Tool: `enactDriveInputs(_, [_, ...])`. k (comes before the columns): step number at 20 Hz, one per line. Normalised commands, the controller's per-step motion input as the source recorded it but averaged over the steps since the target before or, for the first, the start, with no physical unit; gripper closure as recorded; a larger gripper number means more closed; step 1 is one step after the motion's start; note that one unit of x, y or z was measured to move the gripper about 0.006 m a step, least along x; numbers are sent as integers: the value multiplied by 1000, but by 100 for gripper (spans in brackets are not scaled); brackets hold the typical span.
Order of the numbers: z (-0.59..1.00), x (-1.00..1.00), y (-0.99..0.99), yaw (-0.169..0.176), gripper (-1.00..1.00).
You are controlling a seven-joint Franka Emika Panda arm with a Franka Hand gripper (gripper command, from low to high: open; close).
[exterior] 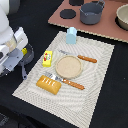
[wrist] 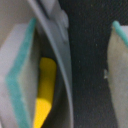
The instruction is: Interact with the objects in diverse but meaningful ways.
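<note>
Teal-edged fingers [wrist: 22,75] fill wrist view, spread apart, between them grey pan rim [wrist: 59,65] and long yellow object blurred close beside one pad. Gripper [exterior: 23,67] hovers off placemat [exterior: 95,90], exterior view's left. To grasp yellow object: shift sideways until it alone sits between pads, avoid rim, then close gently.

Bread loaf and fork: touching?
Touching. The exterior view shows the fork's head lying on the bread loaf's upper edge, no gap.
</note>
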Motion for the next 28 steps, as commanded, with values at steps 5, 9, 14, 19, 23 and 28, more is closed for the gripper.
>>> enactDriveInputs(5, [-3,13,-25,-12,100])
enactDriveInputs(9, [-19,0,-10,-14,100])
enactDriveInputs(14, [67,2,-11,-6,100])
enactDriveInputs(19, [570,-66,106,16,100])
enactDriveInputs(23, [838,-203,301,55,100])
enactDriveInputs(28, [847,-144,378,49,100])
